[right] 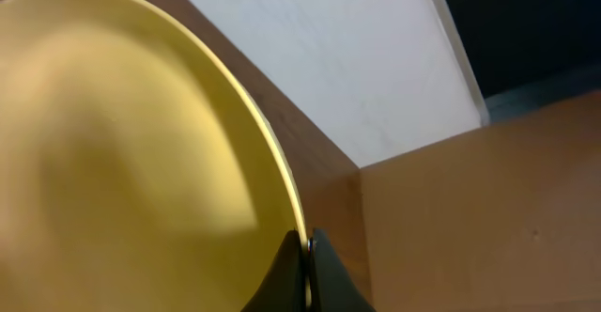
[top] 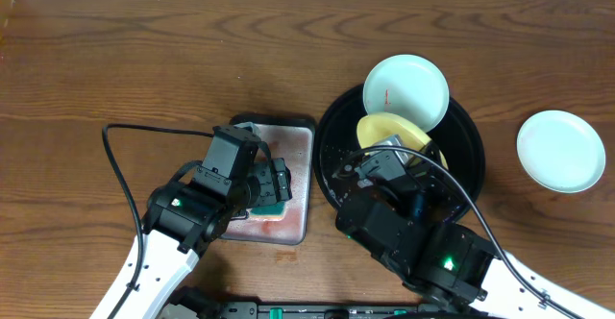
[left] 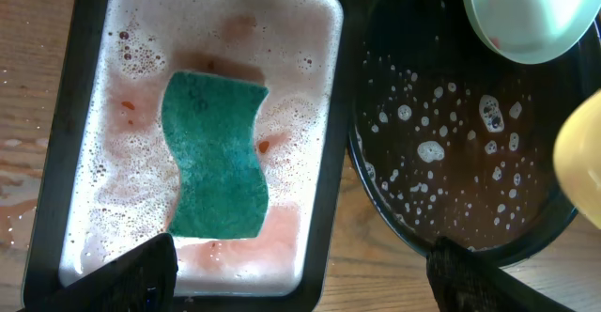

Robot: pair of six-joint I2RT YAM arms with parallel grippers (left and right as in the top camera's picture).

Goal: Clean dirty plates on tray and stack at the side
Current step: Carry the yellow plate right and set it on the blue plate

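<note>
The right gripper (right: 307, 256) was clenched on the rim of the small round yellow plate (right: 122, 162), and there the plate hung, tilted, over the middle of the large round glossy black tray (top: 469, 160). The tray's floor was wet and dotted with white suds (the left wrist view showed that best). At the tray's far rim sat a pale mint-white round plate (top: 405, 90) with a thin red smear on it, part of it reaching out past the rim. A second pale mint-white plate (top: 561, 151) lay flat on the brown wood-grain worktop (top: 115, 60), to the right of the tray and well apart from it, and its face looked clean. Just left of the tray, close beside its rim, stood the rectangular black pan (top: 300, 156), full of pinkish foam, with a wavy teal sponge (left: 216, 157) lying flat in it. Above that pan, left of the tray, hovered the left gripper (left: 305, 279), its fingers spread wide, released and grasping nothing.
</note>
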